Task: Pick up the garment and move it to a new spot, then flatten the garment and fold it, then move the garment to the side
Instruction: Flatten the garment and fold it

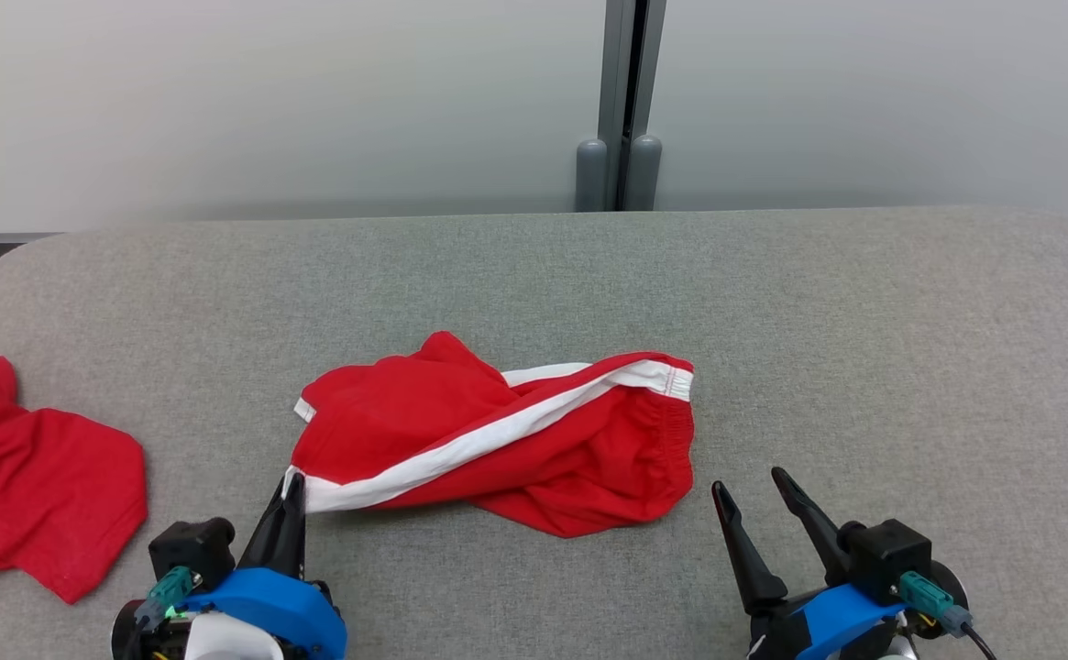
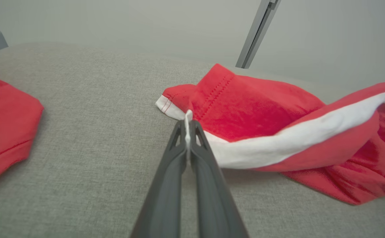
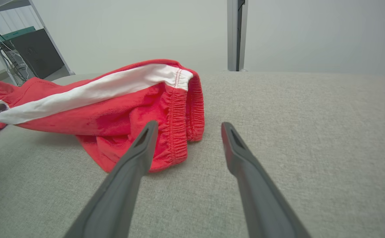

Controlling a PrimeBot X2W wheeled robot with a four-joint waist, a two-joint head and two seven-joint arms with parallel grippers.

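From my head, the garment (image 1: 515, 431) lies crumpled near the middle of the grey padded surface (image 1: 864, 321). It is a pair of red shorts, twisted on itself, with a broad white stripe (image 1: 460, 449) running slantwise across it and a gathered waistband (image 1: 676, 431) at its right end. My left gripper (image 1: 291, 495) has its fingers pressed together on the garment's near-left corner, right where the stripe ends. My right gripper (image 1: 747, 481) stands spread, just off the waistband end and touching nothing. A second red cloth (image 1: 38, 477) lies flat at the far left, well apart from the shorts, and a grey post (image 1: 622, 101) rises behind the surface. Along my left wrist, the left gripper (image 2: 188, 124) pinches a small fold of white hem between its tips (the fold pokes up past them), and the garment (image 2: 261, 112) trails away to the right, its stitched red hem lying just beyond the pinch. Along my right wrist, the right gripper (image 3: 189, 127) is wide apart above the surface. The garment (image 3: 119, 115) lies ahead and to the left, its ruched waistband (image 3: 192, 109) between the two fingers' lines.
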